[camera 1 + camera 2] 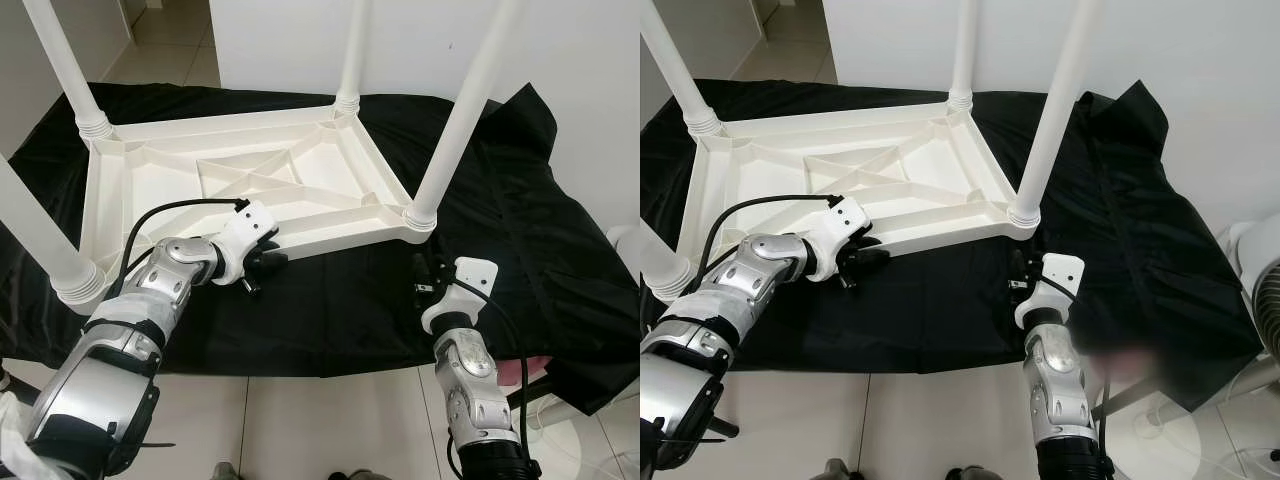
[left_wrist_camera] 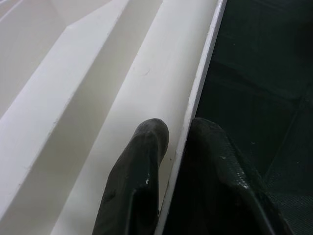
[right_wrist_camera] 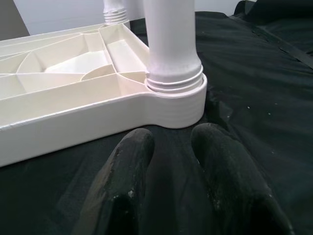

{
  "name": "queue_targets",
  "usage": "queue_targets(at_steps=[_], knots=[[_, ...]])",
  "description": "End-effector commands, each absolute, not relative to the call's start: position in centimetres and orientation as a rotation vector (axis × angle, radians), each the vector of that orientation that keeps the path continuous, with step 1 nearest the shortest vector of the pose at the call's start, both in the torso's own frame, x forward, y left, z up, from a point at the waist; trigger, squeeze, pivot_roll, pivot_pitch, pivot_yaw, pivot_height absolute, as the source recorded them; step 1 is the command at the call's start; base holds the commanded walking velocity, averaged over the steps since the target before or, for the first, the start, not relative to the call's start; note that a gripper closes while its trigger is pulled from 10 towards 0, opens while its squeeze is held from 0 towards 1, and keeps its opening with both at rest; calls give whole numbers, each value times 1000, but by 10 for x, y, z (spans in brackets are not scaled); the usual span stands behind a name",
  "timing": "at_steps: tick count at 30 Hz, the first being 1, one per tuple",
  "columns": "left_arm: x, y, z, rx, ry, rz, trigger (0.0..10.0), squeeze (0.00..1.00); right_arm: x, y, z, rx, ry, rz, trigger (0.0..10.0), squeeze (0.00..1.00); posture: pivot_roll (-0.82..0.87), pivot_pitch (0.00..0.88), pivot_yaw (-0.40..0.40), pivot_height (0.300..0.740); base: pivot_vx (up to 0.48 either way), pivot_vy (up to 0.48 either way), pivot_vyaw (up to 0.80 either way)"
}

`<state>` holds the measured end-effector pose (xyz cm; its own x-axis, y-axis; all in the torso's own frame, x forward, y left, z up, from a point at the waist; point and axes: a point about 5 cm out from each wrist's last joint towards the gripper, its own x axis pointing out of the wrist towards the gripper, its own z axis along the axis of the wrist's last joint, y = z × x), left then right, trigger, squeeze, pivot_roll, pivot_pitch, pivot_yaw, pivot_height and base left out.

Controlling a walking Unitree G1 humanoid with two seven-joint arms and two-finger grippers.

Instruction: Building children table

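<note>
Children's table (image 1: 250, 190) lies upside down on the black cloth (image 1: 360, 290), my left gripper (image 2: 178, 142) jaws pinching its near rim, my right gripper (image 3: 171, 142) slightly parted, empty, just before the near-right leg (image 1: 455, 120): lifting one-sided risks slipping.

The upturned table (image 1: 250, 185) looks like smooth white moulded plastic with a soft sheen, and its 4 legs (image 1: 455, 120) match. The cloth (image 1: 520, 230) beneath is matt black fabric, creased. The arms (image 1: 140, 320) have brushed silver metal shells. The fingers (image 2: 142, 186) look like dull black rubber, faintly textured.
</note>
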<state>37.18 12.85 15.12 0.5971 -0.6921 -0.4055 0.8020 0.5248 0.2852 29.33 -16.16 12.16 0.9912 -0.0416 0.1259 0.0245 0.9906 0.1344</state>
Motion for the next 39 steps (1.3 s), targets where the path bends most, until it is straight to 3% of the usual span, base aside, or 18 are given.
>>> queue_targets(at_steps=[1, 10, 11, 12, 13, 17, 18, 20, 21, 29, 31, 39], knots=[[366, 112, 135, 435, 224, -826, 10000, 0, 294, -163, 119, 123, -114, -37, 10000, 0, -35, 81, -35, 740, 0, 0, 0], [351, 69, 135, 341, 113, -904, 10000, 0, 296, -163, 119, 119, -115, -35, 10000, 0, -36, 78, -38, 740, 0, 0, 0], [349, 63, 135, 307, 111, -907, 10000, 459, 297, -162, 120, 119, -116, -35, 10000, 0, -36, 75, -38, 740, 0, 0, 0], [349, 63, 135, 307, 111, -907, 10000, 459, 297, -162, 120, 119, -116, -35, 10000, 0, -36, 75, -38, 740, 0, 0, 0], [349, 57, 140, 226, 90, -895, 10000, 1000, 297, -161, 120, 120, -116, -33, 10000, 0, -36, 74, -37, 740, 0, 0, 0], [350, 57, 142, 212, 79, -886, 10000, 1000, 297, -160, 120, 120, -116, -32, 10000, 0, -36, 74, -37, 740, 0, 0, 0], [351, 58, 152, 197, 8, -854, 10000, 129, 297, -159, 119, 120, -113, -29, 10000, 0, -34, 73, -38, 740, 0, 0, 0], [351, 58, 156, 185, -20, -849, 10000, 129, 296, -159, 118, 120, -111, -28, 10000, 0, -34, 73, -38, 740, 0, 0, 0], [350, 59, 161, 168, -44, -846, 10000, 0, 296, -158, 118, 120, -110, -27, 10000, 0, -33, 73, -38, 740, 0, 0, 0], [341, 60, 167, 99, -71, -883, 10000, 0, 296, -157, 117, 120, -107, -24, 10000, 0, -29, 74, -39, 740, 0, 0, 0], [319, 70, 166, 55, -118, -923, 10000, 0, 296, -156, 116, 120, -103, -18, 10000, 0, -16, 79, -42, 740, 0, 0, 0], [297, 100, 160, 71, -88, -845, 10000, 0, 299, -155, 114, 121, -95, -17, 10000, 0, 7, 89, -55, 740, 0, 0, 0]])
